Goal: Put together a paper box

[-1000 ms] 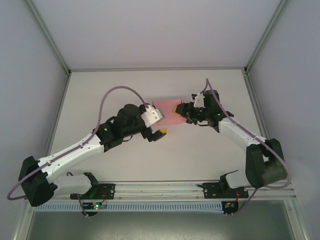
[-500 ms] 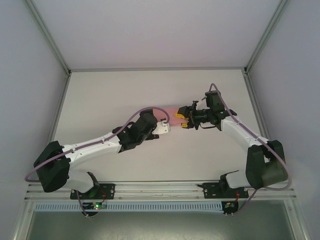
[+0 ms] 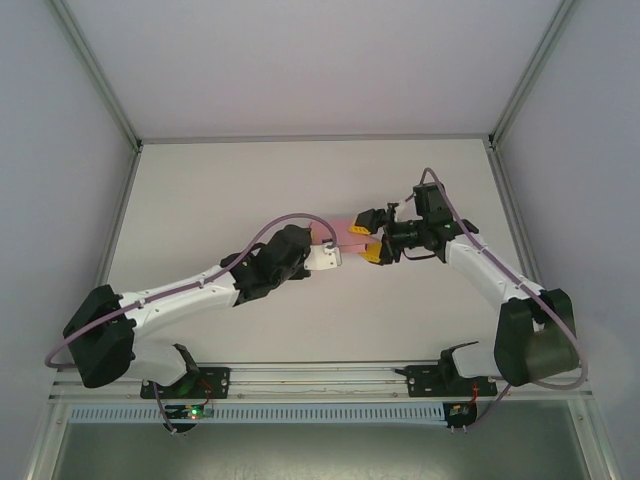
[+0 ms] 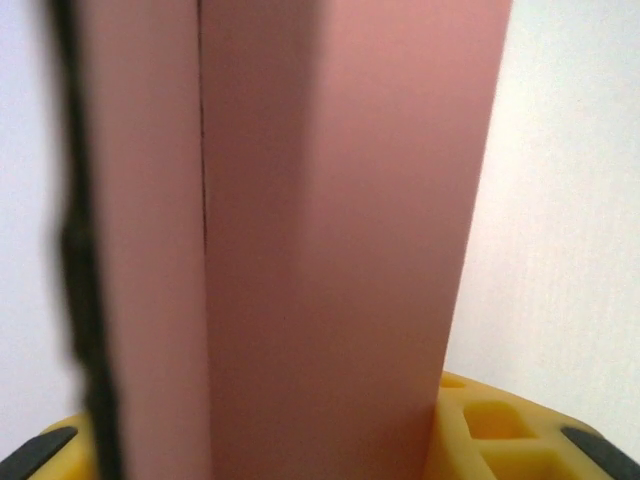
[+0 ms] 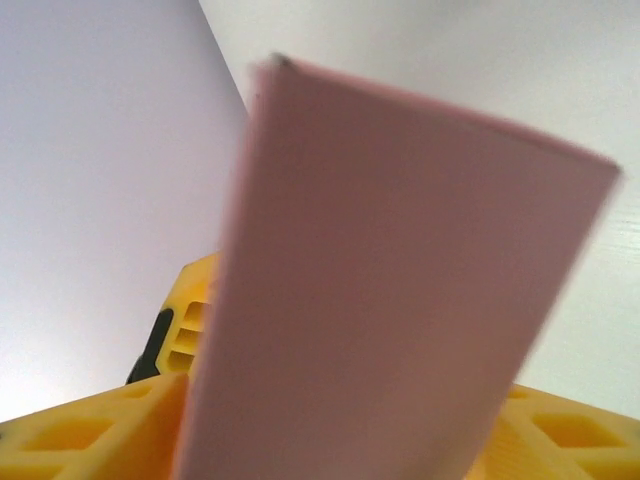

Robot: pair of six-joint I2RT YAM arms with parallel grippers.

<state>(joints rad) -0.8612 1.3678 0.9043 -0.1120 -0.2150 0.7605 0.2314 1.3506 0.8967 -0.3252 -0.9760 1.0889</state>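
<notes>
At the centre of the frame, over the counter (image 3: 220,190), the box (image 3: 352,231) has changed keepers. The left tool (image 3: 336,254) has closed to pinch it, and the right tool (image 3: 369,236) has just spread. Folding can probably go on.

Pale table (image 3: 230,190) boxed by plain grey-lilac walls (image 3: 300,60) left, right and far. Metal posts (image 3: 95,72) rise from its far corners; a rail (image 3: 320,372) lines the near edge. Even light.

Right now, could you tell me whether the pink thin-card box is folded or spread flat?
Folded: in the left wrist view the pink thin-card box shows differently shaded panels meeting along a seam. End flaps: cannot tell.
</notes>
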